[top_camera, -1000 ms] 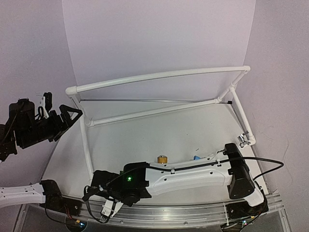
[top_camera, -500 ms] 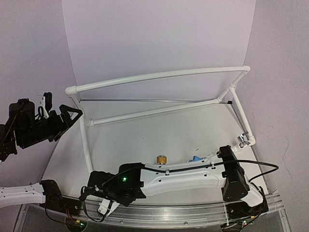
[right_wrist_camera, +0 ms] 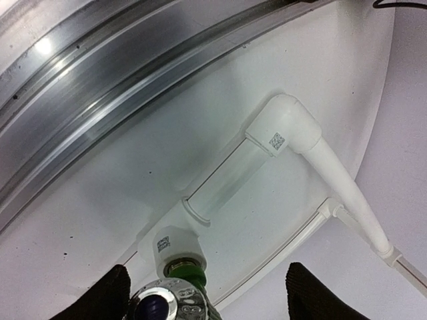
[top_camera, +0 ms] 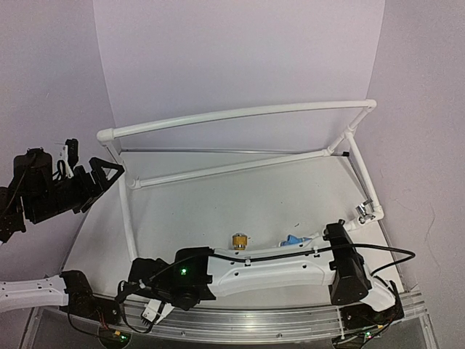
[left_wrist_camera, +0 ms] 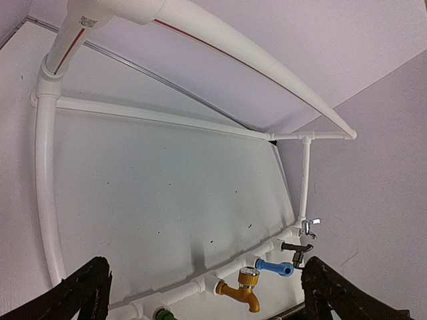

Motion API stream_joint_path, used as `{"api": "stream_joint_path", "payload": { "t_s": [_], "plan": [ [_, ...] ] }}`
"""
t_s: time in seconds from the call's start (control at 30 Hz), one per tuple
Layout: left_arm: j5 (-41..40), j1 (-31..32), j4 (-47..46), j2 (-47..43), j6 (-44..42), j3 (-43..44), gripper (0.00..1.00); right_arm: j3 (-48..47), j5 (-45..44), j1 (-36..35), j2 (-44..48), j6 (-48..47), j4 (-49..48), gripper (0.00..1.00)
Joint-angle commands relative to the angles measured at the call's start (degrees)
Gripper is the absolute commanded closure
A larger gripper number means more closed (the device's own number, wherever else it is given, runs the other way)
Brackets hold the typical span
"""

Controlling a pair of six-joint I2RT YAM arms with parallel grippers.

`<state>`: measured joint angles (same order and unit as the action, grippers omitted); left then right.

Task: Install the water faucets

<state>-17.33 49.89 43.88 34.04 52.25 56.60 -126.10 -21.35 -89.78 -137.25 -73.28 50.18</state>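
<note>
While the left gripper (left_wrist_camera: 206, 263) hangs at the left edge of the top view, just beside the corner post of the white pipe frame (top_camera: 240, 113), its 2 fingers (left_wrist_camera: 83, 293) stand wide apart at the bottom corners of the left wrist view and hold nothing. Between them a row of 5 runs along the frame's near rail, from bottom centre up toward the right: the green faucet (left_wrist_camera: 163, 314), cut off by the bottom edge, the golden-orange faucet (left_wrist_camera: 241, 289), the blue faucet (left_wrist_camera: 274, 267), the dark grey faucet (left_wrist_camera: 297, 248) and the silver faucet (left_wrist_camera: 309, 227). Each sits at a white fitting on that pipe.

Across the bottom of the top view the right arm (top_camera: 276, 269) lies stretched low over the table (top_camera: 218, 203), base at lower right, wrist at lower left. It hides the green and dark grey ones, while the golden-orange, blue and silver ones show just above it.

At the bottom of the right wrist view the right gripper (right_wrist_camera: 207, 270) has its fingers spread wide, with the green faucet between them. Its green neck enters a white tee fitting (right_wrist_camera: 170, 247), and a shiny cap (right_wrist_camera: 160, 303) lies just beside the lower-left finger. Whether they touch cannot be told. A white elbow (right_wrist_camera: 283, 130) sits right of centre, and an aluminium rail (right_wrist_camera: 100, 73) crosses the upper left.
</note>
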Motion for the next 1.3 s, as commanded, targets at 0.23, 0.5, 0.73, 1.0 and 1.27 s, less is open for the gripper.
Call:
{"api": "stream_joint_path", "payload": {
  "t_s": [0.23,0.5,0.73,1.0,1.27],
  "plan": [
    [-1.1,0.0,-1.5,0.0,-0.1,1.3,0.00,4.2,-4.7,-0.1,4.3,0.6,1.2,0.19],
    [-0.7,-0.1,-1.7,-0.2,0.1,1.3,0.00,2.1,-5.0,1.5,3.7,3.8,1.4,0.23],
    [-0.7,-0.1,-1.9,-0.1,0.3,1.1,0.00,-1.5,-5.2,2.3,2.2,7.1,4.6,0.26],
    [-0.7,-0.1,-2.0,-0.1,0.2,1.1,0.00,-6.3,-3.1,3.1,0.2,12.2,7.9,0.39],
    [-1.0,-0.1,-2.1,-0.3,0.2,1.0,0.00,-6.8,-0.7,3.0,-0.1,17.7,9.9,0.50]
  ]
}}
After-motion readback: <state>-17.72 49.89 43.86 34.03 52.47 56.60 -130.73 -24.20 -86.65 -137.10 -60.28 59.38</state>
